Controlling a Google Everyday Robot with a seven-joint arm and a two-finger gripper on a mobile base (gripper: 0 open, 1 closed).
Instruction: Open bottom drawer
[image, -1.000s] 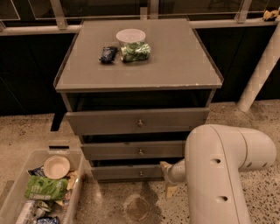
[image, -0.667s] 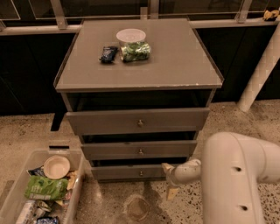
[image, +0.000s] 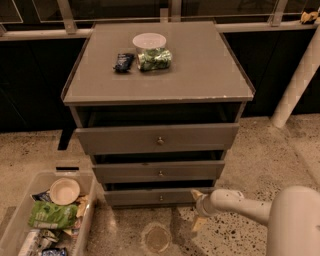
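Note:
The bottom drawer (image: 150, 197) is the narrowest grey front of the cabinet, with a small round knob (image: 161, 198) at its centre. Its front sits close under the middle drawer (image: 159, 172) and I see none of its interior. My gripper (image: 197, 209) is low beside the right end of the bottom drawer front, to the right of the knob and apart from it. Its fingers are spread, one fingertip (image: 195, 194) near the drawer's right corner and the other lower, near the floor. It holds nothing.
The top drawer (image: 157, 139) is the widest. On the cabinet top (image: 200, 75) are a white bowl (image: 149, 40), a green packet (image: 154, 59) and a dark packet (image: 123, 62). A clear bin (image: 15, 220) of snacks stands on the floor at the left. A white post (image: 300, 75) is at the right.
My arm's bulky white body has swung right and down, out of the way of the cabinet. The gripper has stayed by the bottom drawer's right end, a little lower. The drawers have not moved.

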